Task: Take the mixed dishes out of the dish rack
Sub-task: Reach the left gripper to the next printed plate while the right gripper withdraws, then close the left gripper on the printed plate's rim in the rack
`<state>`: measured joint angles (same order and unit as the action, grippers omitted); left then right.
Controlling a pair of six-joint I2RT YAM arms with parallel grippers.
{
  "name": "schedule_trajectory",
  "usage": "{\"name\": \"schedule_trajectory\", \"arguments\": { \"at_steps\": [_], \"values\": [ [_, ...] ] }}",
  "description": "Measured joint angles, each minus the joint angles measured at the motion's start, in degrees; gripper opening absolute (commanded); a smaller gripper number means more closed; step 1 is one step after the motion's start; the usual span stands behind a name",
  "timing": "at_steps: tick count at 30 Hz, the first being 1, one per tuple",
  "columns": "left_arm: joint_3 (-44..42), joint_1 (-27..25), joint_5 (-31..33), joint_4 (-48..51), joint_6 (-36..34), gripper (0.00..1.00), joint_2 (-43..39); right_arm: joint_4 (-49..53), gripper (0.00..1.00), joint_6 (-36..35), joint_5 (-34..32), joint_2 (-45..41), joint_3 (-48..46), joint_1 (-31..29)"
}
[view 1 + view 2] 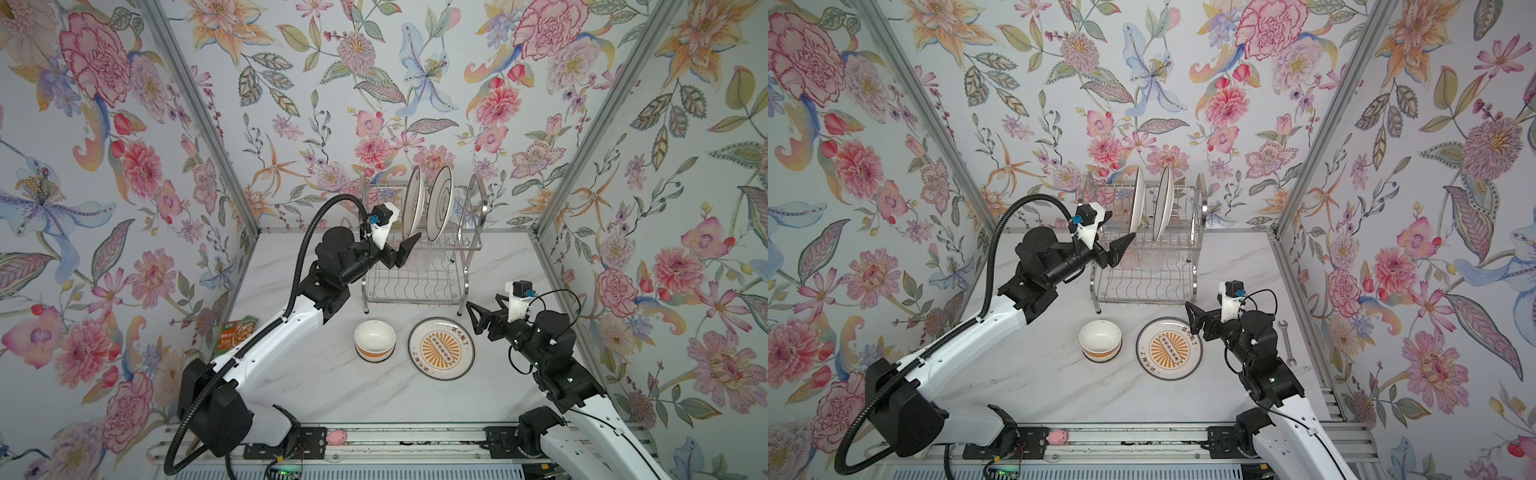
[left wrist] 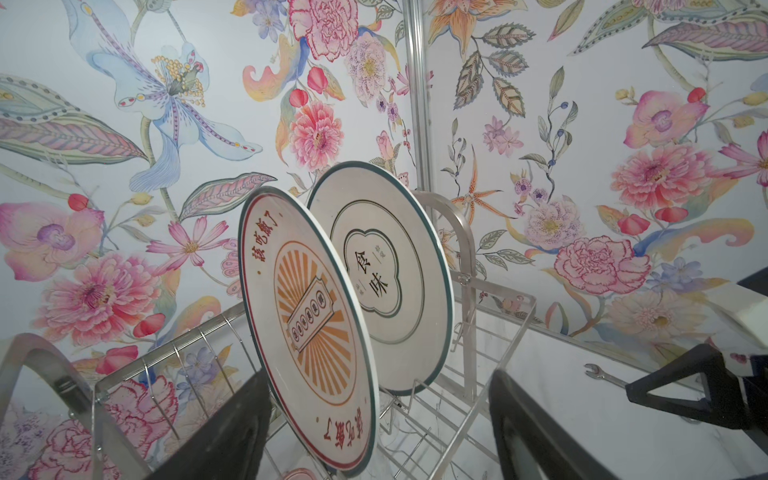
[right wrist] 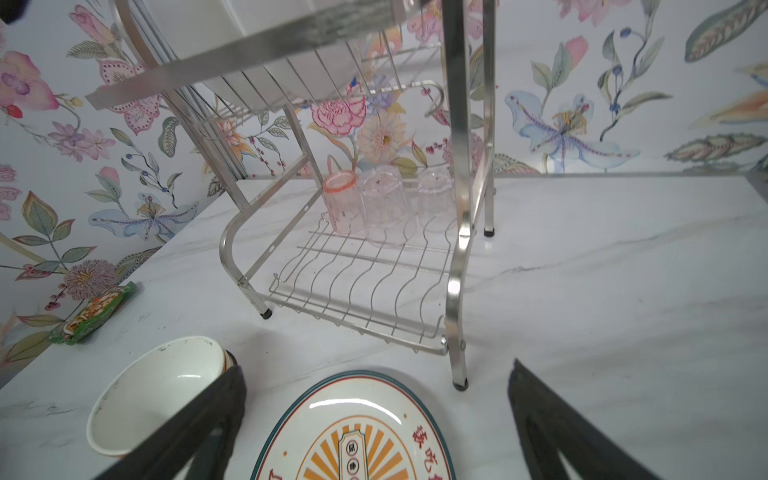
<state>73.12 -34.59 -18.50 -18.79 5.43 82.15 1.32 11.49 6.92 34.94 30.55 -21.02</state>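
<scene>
While upright, sunburst plate (image 2: 311,328) within dish rack

Bright, even light; wide-angle edge distortion.

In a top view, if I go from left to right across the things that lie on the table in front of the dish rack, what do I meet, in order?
Green-orange food packet → cream bowl → orange sunburst plate.
</scene>
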Motion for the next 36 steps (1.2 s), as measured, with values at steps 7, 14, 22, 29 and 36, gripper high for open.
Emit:
{"name": "schedule_trajectory", "arguments": {
  "at_steps": [7,14,22,29,36],
  "values": [
    [5.70,-1.92,7.34,2.78,1.27,0.61,5.49,-6.67,0.99,-2.45,-0.13,1.70,2.25,-0.68],
    [8.96,-3.17,11.74,3.32,2.34,0.50,9.86,-13.31,0.99,-4.00,1.27,3.17,2.51,-1.44],
    [10.43,-3.65,14.32,3.72,3.37,0.37,13.11,-19.96,0.99,-4.87,3.63,2.32,2.12,-1.53],
    [10.91,-4.50,14.91,3.72,4.02,0.28,13.11,-21.20,0.99,-5.11,4.20,1.49,0.81,-1.53],
    [11.32,-5.46,16.31,3.80,3.82,0.41,13.11,-21.31,0.99,-5.53,4.20,1.38,0.35,-1.53]
  ]
}}
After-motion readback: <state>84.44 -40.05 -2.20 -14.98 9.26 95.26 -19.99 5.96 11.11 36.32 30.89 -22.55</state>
